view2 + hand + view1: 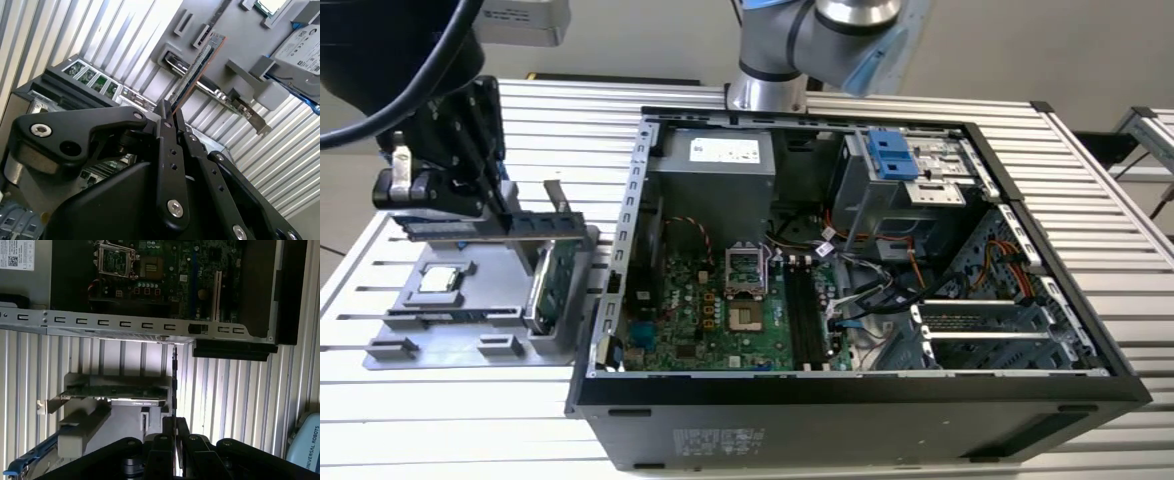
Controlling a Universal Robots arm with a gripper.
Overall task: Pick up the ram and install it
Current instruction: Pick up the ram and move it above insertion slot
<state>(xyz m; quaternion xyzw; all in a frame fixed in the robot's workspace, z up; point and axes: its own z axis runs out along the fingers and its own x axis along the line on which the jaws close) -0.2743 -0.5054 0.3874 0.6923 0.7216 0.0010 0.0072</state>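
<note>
Claw (171,112) has its fingers (167,150) clamped near the middle of the ram (197,70). Rest of the stick juts out on both sides of the tips, touching nothing else.

Second wrist view gives the ram's flat side: thin, long, narrow, dark w/ a row of chips, coppery along one long edge. First wrist view has the same ram (174,375) edge-on, just a dark line coming out of the claw (175,422).

Below/behind it: grey parts tray (240,30) w/ hard drive (305,45) and green card (225,97) standing in their holders. First wrist view puts the green card (100,390) near the ram but not touching, then the PC case (125,322) rail and mainboard (165,275) further out.

Exterior view gives the layout: claw (454,205) holds the ram (540,223) roughly level above the tray (447,320), at the exterior view's left, beside a processor chip (440,280) and the green card (547,285). Open PC case (854,385) sits to the right on the slatted table (454,420), mainboard (694,310) exposed. Ram is outside the case.
</note>
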